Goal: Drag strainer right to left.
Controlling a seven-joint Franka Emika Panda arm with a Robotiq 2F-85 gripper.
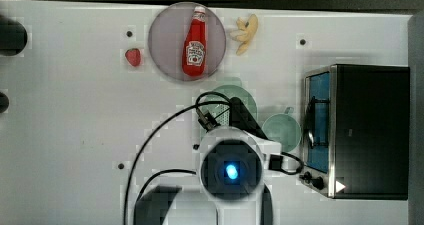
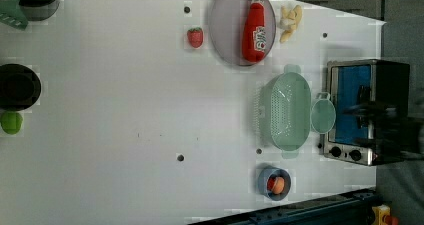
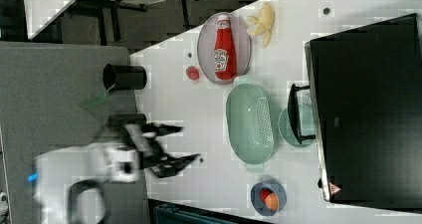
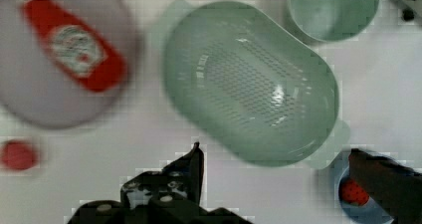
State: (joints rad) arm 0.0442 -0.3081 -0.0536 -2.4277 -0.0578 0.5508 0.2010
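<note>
Nearest, in the wrist view: gripper (image 4: 273,174) wide apart, nothing between the fingers (image 4: 196,167), hanging above the desk (image 4: 149,129) just short of the strainer (image 4: 251,79). No contact with the rim visible. In the right view, the same gripper (image 3: 191,143) off to the right view's left of the strainer (image 3: 250,123), well apart from it.

Next out: strainer (image 2: 286,110) upright on the desk (image 2: 125,110), just beside the small green cup (image 2: 322,115) and the toaster oven (image 2: 362,110), near the small blue bowl (image 2: 273,182) with fruit in it.

Beyond: grey plate (image 2: 227,30) with ketchup bottle (image 2: 255,30), strawberry (image 2: 195,37), banana (image 2: 291,18).

Judging by this: drag not yet begun; approach under way, with contact or grasp on the rim, then the whole pull across the bare desk, all left to do.
</note>
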